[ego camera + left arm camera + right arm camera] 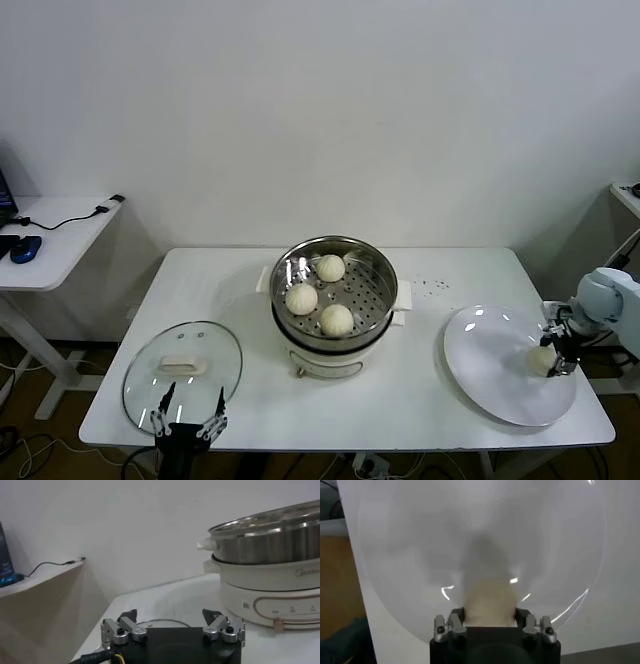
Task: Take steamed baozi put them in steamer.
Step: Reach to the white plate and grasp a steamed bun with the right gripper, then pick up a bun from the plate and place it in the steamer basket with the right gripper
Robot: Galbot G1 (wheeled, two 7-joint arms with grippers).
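R gripper (490, 622) jaws closing round last cream-white round dough bun (542, 359) on flat white plate (490, 372). Looks soft, light, prob squashy: grip mid-sides, gently. 3 buns in shiny steel steamer pot (375, 300). L gripper (188, 412) wide, parked by glass lid (150, 375).

"Midea" logo, faint grey, on cream base of steamer (280, 580), at 3 o'clock; small sticker unreadable.

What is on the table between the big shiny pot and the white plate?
Mostly bare table; the head view shows just tiny dark specks between the steamer and the plate.
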